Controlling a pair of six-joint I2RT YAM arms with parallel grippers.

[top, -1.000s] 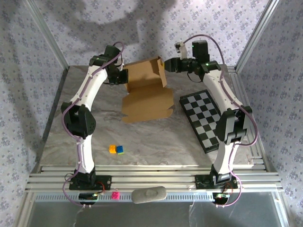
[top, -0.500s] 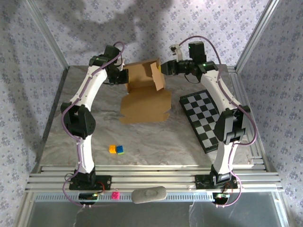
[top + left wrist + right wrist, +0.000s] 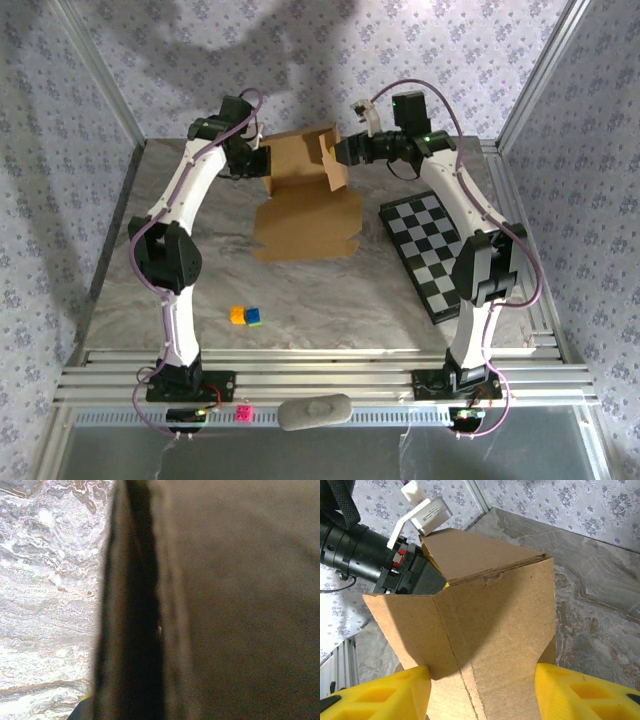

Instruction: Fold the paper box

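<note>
Top view: tan-brown cardboard paper box (image 3: pixel 305 205) sits mid-far on the grey marble worktop (image 3: pixel 330 300), back panel raised. Left pincer (image 3: pixel 262 160) is at its left edge, clenched, seemingly pinching that wall. Right pincer (image 3: pixel 345 152) is at the upright side flap (image 3: pixel 334 168).

Left wrist: cardboard seen edge-on, very close.

Right wrist: yellow fingers (image 3: pixel 380 695) are spread either side of the flap. They are free, not squeezing it.

Risk: the flap could spring outward if let go untucked. Pulling against the left pinch could tear or drag the box.

Grey marbled tabletop (image 3: pixel 320 290); lilac floral-print wall panels (image 3: pixel 480 50) on 3 sides w/ alum. corner posts (image 3: pixel 101 75); slotted alum. rails (image 3: pixel 320 375) at near edge.
</note>
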